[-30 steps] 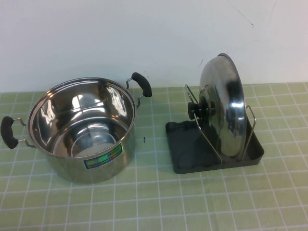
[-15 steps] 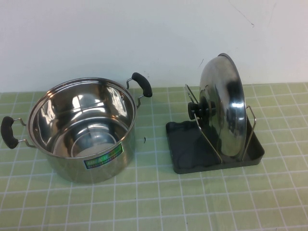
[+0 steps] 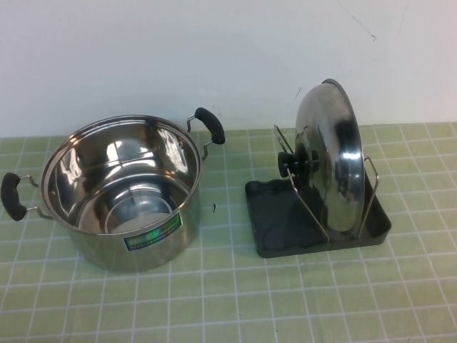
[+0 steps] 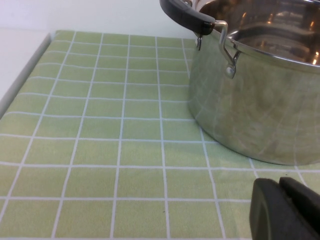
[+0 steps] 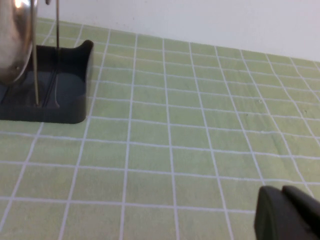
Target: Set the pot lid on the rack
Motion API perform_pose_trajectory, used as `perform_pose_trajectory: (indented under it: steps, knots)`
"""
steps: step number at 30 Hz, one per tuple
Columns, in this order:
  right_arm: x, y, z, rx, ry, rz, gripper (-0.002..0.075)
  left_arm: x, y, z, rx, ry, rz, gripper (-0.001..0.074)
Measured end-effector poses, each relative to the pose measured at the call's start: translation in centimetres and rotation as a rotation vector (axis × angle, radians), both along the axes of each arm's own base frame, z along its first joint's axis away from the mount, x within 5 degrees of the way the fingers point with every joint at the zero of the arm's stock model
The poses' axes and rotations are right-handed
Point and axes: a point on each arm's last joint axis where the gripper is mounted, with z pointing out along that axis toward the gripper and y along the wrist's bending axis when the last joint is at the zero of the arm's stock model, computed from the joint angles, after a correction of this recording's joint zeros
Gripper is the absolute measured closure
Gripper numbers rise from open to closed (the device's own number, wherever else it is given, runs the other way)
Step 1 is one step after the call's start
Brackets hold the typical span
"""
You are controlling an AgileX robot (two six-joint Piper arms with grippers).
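We see the pot lid (image 3: 334,161) standing on edge in the rack (image 3: 271,214), tilted a little, held between the upright silver wire loops (image 3: 371,175). Its black knob (image 3: 291,163) faces the pot side. The lower rim of the lid sits in the dark grey tray of the rack. In the right wrist view a slice of the lid (image 5: 17,35) shows at the edge above the tray wall (image 5: 75,75), with a wire (image 5: 35,55) running down in front of it.

The steel pot (image 3: 121,193) stands open on the bench (image 3: 235,300), on the robot's left, well apart from the rack. It has two black handles, one on the far side (image 3: 211,125), one at its left (image 3: 12,196). A coloured label (image 3: 152,234) sits on its near wall. The bench is covered with a green tiled mat with white grid lines.

No arm shows in the high view. We see the left pincer (image 4: 285,210) low over the bench, near the pot wall (image 4: 255,110) but not touching it, fingers pressed together with nothing between them. The right pincer (image 5: 287,215) hangs low over bare mat, well apart from the rack, fingers also closed together on nothing.
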Motion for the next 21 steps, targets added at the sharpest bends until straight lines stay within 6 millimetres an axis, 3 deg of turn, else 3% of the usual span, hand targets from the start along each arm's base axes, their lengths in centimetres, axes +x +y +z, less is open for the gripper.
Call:
perform_pose_trajectory:
  steps: [21]
  knots:
    - [-0.02, -0.11, 0.04, 0.039, -0.002, -0.033, 0.0727, 0.00, 0.00, 0.00, 0.000, 0.000, 0.000, 0.0738]
